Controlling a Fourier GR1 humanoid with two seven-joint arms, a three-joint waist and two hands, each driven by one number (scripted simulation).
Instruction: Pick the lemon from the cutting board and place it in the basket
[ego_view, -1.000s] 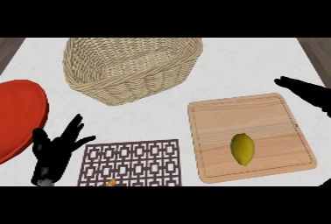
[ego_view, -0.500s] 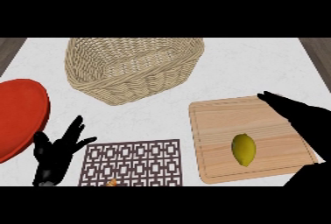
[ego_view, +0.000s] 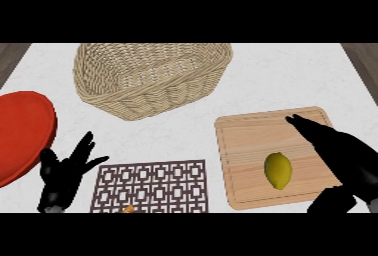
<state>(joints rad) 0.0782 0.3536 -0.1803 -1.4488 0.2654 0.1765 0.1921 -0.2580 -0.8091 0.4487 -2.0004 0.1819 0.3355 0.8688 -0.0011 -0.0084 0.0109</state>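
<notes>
White counter (ego_view: 295, 80): lemon (ego_view: 277, 170) on cutting board (ego_view: 251, 145), long axis near-far; right hand (ego_view: 341, 155) fingers straight, together.

A kitchen: a white marbled counter top (ego_view: 295, 75) carries a pale wooden cutting board (ego_view: 251, 145), a woven wicker basket (ego_view: 151, 75), a red round plate (ego_view: 22, 130) and a brown lattice trivet (ego_view: 151, 186).

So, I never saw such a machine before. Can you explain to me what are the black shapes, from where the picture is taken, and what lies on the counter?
The view looks steeply down from a humanoid robot's head. The black shapes are its hands. The left hand rests open at the lower left, fingers up. The right hand reaches over the wooden cutting board, fingers straight, beside the lemon. It holds nothing yet. Also on the counter: a wicker basket, a red plate and a brown lattice trivet.
</notes>
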